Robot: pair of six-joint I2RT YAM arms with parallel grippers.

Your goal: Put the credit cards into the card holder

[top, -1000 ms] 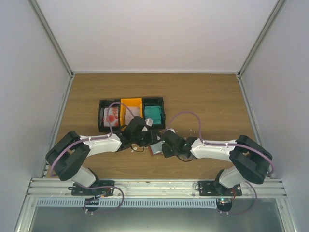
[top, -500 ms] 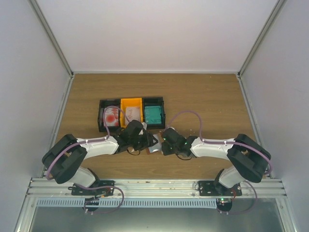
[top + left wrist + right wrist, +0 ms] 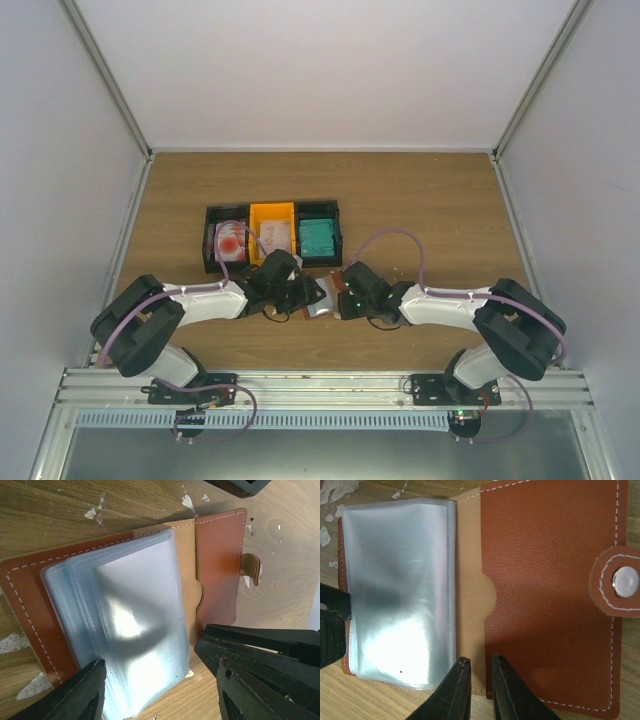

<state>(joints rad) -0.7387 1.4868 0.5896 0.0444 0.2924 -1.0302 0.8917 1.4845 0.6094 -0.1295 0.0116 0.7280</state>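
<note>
Open card holder (image 3: 545, 605) flat on the table (image 3: 420, 200) between the 2 grippers.
The right gripper (image 3: 481, 667) has its 2 fingers squeezed together on one edge of the card holder, next to the fold in the middle. The left gripper (image 3: 150, 665) is spread wide, with 1 finger on each side of the clear sleeves (image 3: 135, 615), and it holds nothing. The credit cards (image 3: 318, 238) sit in the 3 bins (image 3: 320, 204) just behind the card holder, not touching it.
</note>
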